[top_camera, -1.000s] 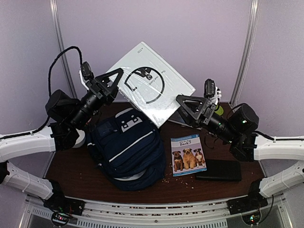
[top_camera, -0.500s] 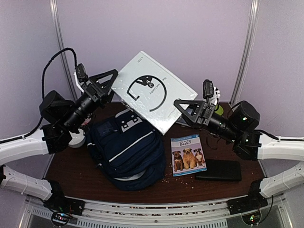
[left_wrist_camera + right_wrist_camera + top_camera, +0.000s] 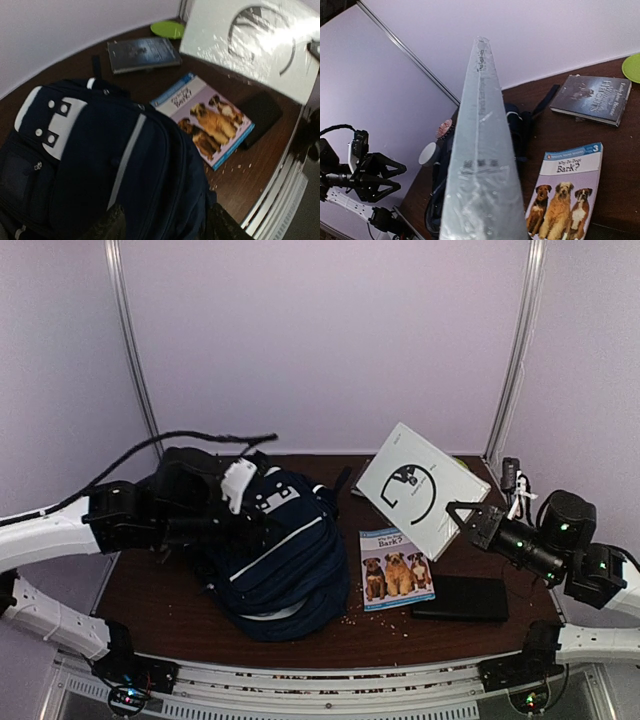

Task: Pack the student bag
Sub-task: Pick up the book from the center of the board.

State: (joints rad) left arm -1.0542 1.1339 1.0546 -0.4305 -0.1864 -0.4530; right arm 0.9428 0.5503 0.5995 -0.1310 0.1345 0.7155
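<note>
Top external view: right gripper (image 3: 462, 520) pinches large white book (image 3: 415, 485) at 2 o'clock; left gripper (image 3: 162, 227), spread over navy-blue striped fabric backpack (image 3: 290, 550), is already wide open.

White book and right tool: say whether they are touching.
Touching. The top external view shows the right tool closed on the white book at its lower corner, holding it up, tilted.
</note>
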